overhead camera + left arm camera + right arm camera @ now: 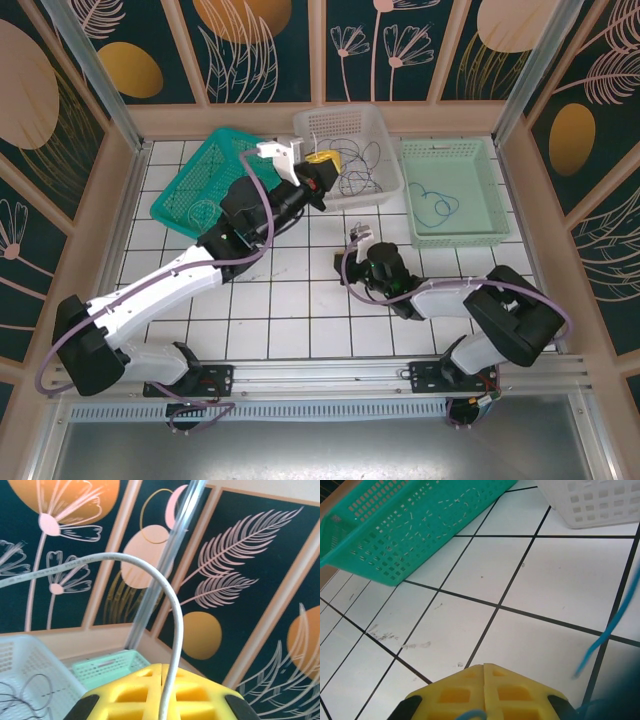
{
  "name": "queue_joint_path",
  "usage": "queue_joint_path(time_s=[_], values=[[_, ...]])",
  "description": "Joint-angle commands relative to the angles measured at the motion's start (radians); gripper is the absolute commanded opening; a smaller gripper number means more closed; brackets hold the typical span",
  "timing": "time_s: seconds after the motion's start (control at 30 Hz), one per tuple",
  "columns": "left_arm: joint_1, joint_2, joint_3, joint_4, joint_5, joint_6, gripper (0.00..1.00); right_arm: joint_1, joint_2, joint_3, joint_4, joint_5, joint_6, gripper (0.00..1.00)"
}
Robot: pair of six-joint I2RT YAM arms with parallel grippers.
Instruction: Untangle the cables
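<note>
A thin pale-grey cable point(172, 610), arching up from the jaws, is clamped by the nearer left gripper point(162, 680); the right gripper point(484, 672) is seen closed.

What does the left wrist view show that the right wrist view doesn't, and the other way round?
Left wrist view: a pale grey cable arching up out of the left hand, whose yellow pads are shut on it; thin dark cables lying in the white basket; the mint basket; painted wall panels.
Right wrist view: the teal basket, the tiled tabletop, and a blurred blue cable beside the shut right hand; whether it is gripped is unclear.
Both: the white basket, and closed yellow pads at the bottom edge.
</note>
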Motion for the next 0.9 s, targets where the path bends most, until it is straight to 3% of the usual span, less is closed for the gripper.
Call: queue_joint_path(time_s=[0.0, 0.37, 0.6, 0.73, 0.87], values=[[0.026, -0.057, 0.072, -0.024, -0.045, 0.076, 0.05, -0.007, -0.033, -0.034, -0.061, 0.031, 0.031, 0.0], [0.079, -0.171, 0.056, -0.095, -0.189, 0.165, 0.05, -0.037, -0.119, -0.107, -0.035, 0.013, 0.047, 0.0], [0.082, -0.167, 0.01, -0.126, -0.257, 0.178, 0.05, -0.038, -0.233, -0.143, -0.023, 0.009, 0.066, 0.0], [0.08, -0.163, -0.013, -0.134, -0.28, 0.183, 0.05, -0.046, -0.305, -0.143, -0.06, 0.028, 0.078, 0.06], [0.08, -0.164, -0.026, -0.139, -0.282, 0.183, 0.05, -0.086, -0.351, -0.138, -0.108, 0.017, 0.124, 0.18]])
